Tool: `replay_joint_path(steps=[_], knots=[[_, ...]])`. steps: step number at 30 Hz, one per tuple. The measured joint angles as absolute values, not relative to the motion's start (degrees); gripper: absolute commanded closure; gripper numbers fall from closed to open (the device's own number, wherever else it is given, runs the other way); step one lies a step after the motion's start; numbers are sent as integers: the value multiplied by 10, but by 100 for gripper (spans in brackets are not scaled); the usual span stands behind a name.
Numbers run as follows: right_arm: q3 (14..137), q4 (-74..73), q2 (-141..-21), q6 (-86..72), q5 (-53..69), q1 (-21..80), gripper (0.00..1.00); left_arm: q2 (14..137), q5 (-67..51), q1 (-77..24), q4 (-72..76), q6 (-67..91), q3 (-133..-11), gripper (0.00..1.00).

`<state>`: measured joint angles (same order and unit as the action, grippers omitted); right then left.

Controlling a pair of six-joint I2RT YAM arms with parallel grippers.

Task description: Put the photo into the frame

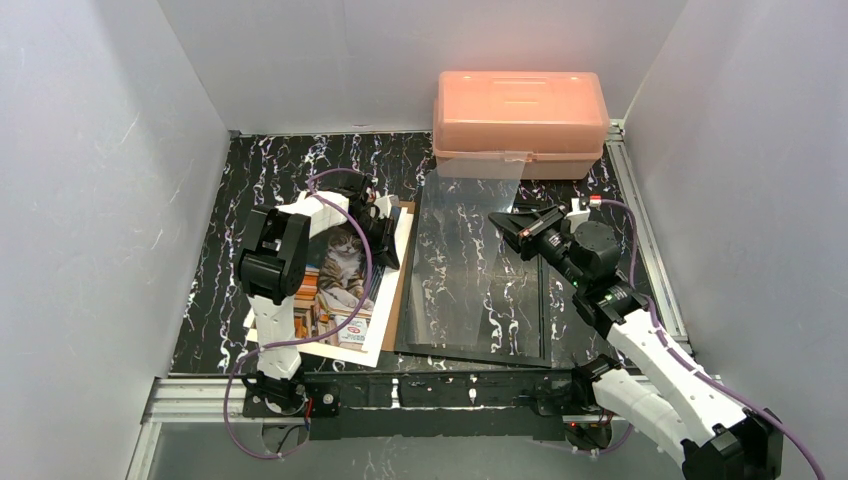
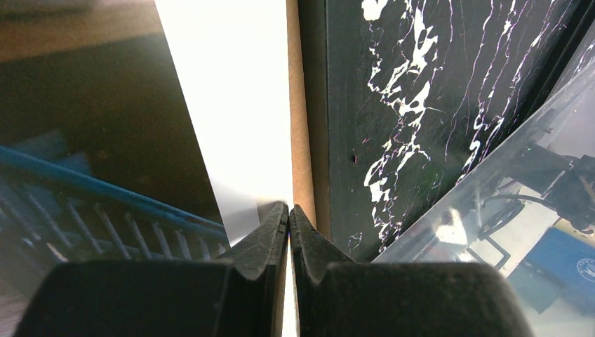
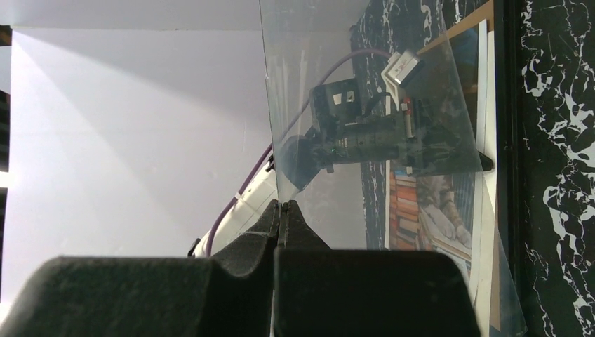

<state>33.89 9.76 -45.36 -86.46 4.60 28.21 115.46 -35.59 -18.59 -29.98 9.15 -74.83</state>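
The photo (image 1: pixel 345 265) of a cat among books lies on a brown backing board (image 1: pixel 398 290) at the left of the table. My left gripper (image 1: pixel 392 240) is at the photo's right edge. In the left wrist view that gripper (image 2: pixel 288 209) is shut on the photo's white border (image 2: pixel 238 105), which runs between the jaws. The thin black frame (image 1: pixel 541 320) lies flat at the centre. Its clear glass pane (image 1: pixel 470 250) stands tilted above it. My right gripper (image 1: pixel 503 222) is shut on the pane's edge, as the right wrist view shows (image 3: pixel 281 205); the pane (image 3: pixel 372 84) covers the middle of that view.
A pink plastic box (image 1: pixel 520 120) stands at the back, just behind the pane's far edge. White walls enclose the black marbled table (image 1: pixel 270 170) on three sides. A metal rail (image 1: pixel 640 220) runs along the right side.
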Motion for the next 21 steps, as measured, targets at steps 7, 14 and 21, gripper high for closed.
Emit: replay_joint_path(steps=[7, 14, 21], knots=[[358, 74, -450, -843, 39, 283, 99, 1155, -356, -186, -300, 91, -748, 96], [394, 45, -450, -816, 33, 283, 99, 1155, -356, -186, -300, 91, -748, 96], [393, 42, -450, -814, 32, 283, 99, 1155, -356, -186, -300, 91, -748, 96]])
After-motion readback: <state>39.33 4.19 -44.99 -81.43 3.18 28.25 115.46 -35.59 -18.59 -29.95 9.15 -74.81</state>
